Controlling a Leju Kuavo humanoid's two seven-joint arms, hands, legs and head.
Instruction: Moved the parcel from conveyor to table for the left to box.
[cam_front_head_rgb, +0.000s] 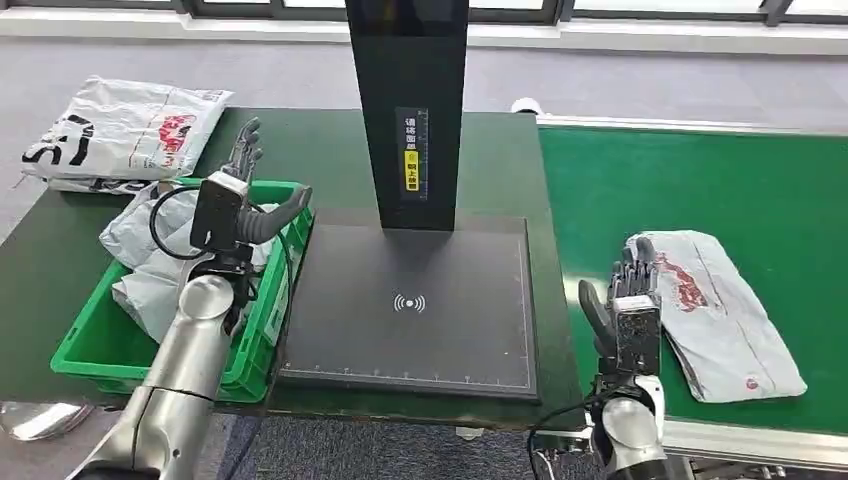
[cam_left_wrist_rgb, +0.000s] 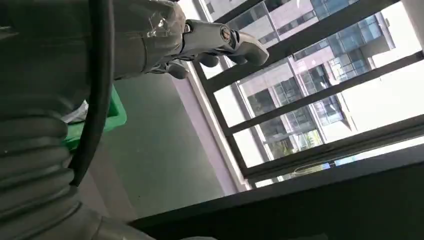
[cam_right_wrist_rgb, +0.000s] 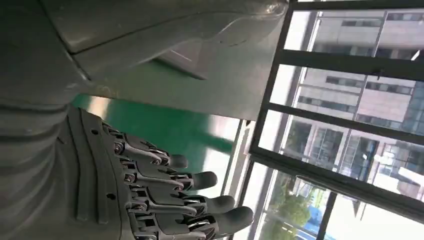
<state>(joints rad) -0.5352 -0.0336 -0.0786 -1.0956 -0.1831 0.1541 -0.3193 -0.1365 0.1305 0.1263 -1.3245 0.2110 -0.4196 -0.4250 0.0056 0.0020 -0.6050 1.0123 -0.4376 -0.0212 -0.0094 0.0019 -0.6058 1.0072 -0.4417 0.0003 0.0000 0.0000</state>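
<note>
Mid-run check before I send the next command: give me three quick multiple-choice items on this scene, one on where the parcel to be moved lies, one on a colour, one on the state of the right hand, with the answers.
1. Where does the parcel nearest the right hand lie?
A. On the green conveyor belt
B. On the black scanner pad
C. In the crate

2. What colour is the crate by the left hand?
A. Blue
B. Green
C. Red

3. How is the right hand?
A. Gripping the parcel
B. Open, holding nothing
C. Pressing on the pad

Answers:
1. A: the head view shows the grey parcel flat on the conveyor belt, right of the scanner pad.
2. B: the crate's walls are bright green, with grey bags inside.
3. B: its fingers are extended and apart, raised beside the parcel with nothing between them.
</note>
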